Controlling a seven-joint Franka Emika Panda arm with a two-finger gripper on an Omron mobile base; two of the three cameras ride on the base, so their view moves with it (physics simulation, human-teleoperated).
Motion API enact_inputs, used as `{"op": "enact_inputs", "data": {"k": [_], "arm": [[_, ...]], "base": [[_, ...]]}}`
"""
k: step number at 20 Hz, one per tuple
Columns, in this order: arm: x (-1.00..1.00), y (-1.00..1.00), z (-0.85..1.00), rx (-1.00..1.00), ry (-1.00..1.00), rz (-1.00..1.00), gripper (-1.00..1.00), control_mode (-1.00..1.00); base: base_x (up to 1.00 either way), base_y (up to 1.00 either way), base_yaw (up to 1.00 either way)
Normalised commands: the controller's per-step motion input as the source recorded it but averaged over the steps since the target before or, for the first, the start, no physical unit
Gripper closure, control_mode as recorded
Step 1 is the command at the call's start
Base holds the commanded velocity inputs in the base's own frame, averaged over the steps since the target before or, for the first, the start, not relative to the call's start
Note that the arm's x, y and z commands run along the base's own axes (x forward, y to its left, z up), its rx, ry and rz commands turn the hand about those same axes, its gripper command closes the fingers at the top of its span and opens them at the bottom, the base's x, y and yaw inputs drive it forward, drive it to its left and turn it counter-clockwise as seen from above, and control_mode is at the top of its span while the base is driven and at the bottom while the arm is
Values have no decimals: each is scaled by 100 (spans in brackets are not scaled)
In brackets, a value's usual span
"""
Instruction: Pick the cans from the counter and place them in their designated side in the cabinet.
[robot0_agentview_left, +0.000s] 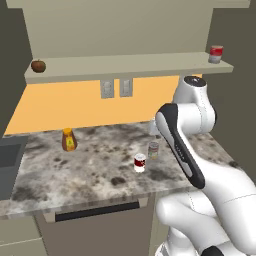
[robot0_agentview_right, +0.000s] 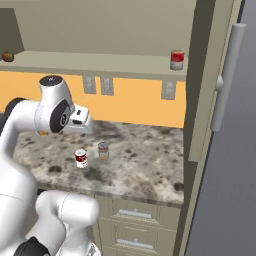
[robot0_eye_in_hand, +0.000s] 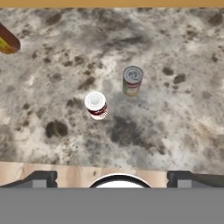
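Below the jaws, well apart from them, lies the desk, its speckled stone carrying both cans; the dark red-over-white can stands upright slightly to one side of the line between the fingertips, and the silver-grey can with the green-and-orange label stands upright just beyond it, near but not touching. Neither is held — the gripper hangs high with its jaws spread wide and nothing between them, which I read as a pose for looking down and choosing a target before descending.

Farther out from the jaws, toward one corner of the hand view, the orange bottle sits on the same desk, well clear of the cans and no part of the job. Above the jaws the cabinet rises with its long shelf board; a brighter red-and-grey can stands at the right-hand end of that board, probably marking the side meant for cans, while a small round reddish-brown thing rests at the opposite end.

Both cans seem placed in open stone so that wide jaws can come straight down around either; the red one, nearer the centre line, looks the likelier first pick; the close spacing could let a finger nudge the neighbour.
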Motion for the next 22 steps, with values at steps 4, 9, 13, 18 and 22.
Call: {"op": "enact_inputs", "data": {"k": [4,9,13,18,22], "arm": [[0,13,-14,0,0,0,-100,-100],[0,12,-13,0,-2,0,-100,-100],[0,15,-14,0,-5,0,-100,-100],[0,13,-14,0,-8,0,-100,-100],[0,3,-11,0,-5,0,-100,-100]], "base": [[0,0,0],[0,0,0],[0,0,0],[0,0,0],[0,0,0]]}}
